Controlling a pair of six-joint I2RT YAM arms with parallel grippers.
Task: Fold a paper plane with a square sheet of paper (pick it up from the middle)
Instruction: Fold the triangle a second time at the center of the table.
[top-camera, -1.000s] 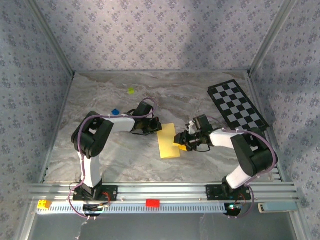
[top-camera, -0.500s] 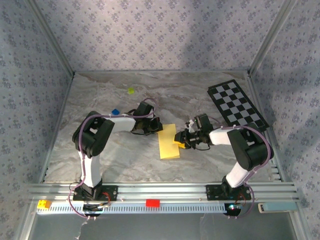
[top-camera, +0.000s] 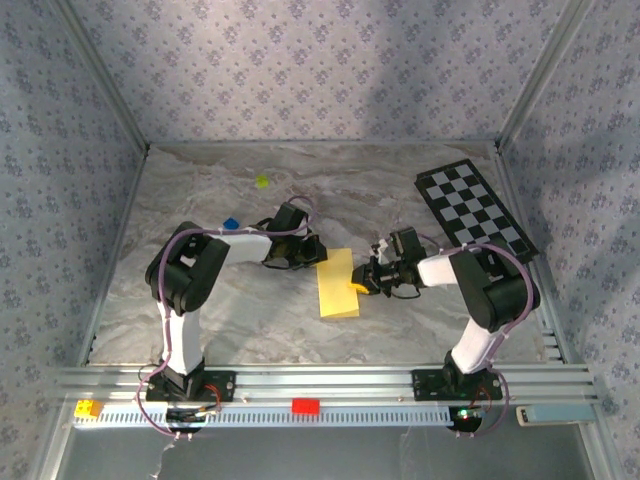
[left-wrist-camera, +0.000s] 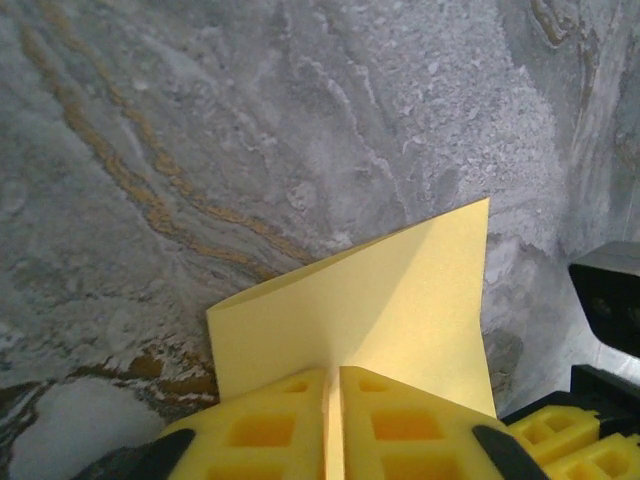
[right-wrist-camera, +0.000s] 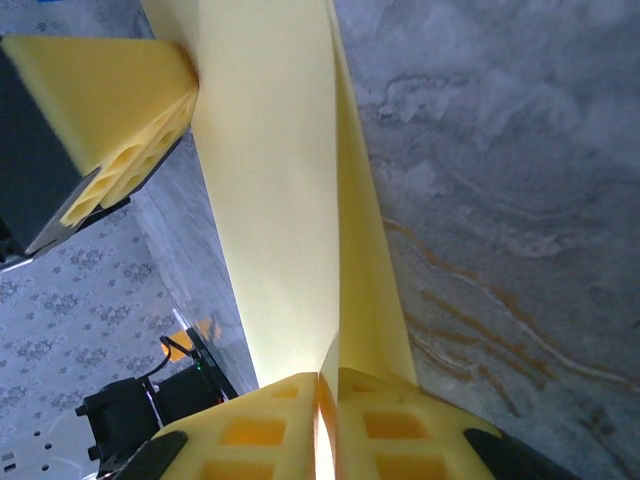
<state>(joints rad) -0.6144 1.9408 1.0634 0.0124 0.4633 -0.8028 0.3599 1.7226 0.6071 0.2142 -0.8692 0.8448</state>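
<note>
The job is sitting at an early stage. The sheet of paper (top-camera: 336, 284) is showing as a doubled-over oblong in the top view, resting at the middle of the bench (top-camera: 200, 200) between the two arms, so the first lengthwise halving appears done. No pointed nose, slanted corner folds or wings are showing, and by that reckoning most of the folding is waiting to be done.

The left pincer (top-camera: 313, 259) is clamping narrowly on the sheet's far-left edge; in its wrist view the two pads are pressing together with only a thin slit between them and the paper (left-wrist-camera: 390, 290) is fanning out from that slit. The right pincer (top-camera: 358, 286) is likewise squeezing shut on the sheet's right edge, where two layers (right-wrist-camera: 285, 200) are spreading apart from the pinch.

The paper is looking thin, matte and plain yellow, with crisp straight edges and one sharp corner, and it is arching softly rather than lying flat. The pincer pads are reading as yellow foam-like blocks with rectangular pockets. The bench is showing a grey marbled surface with rusty veins.
</note>
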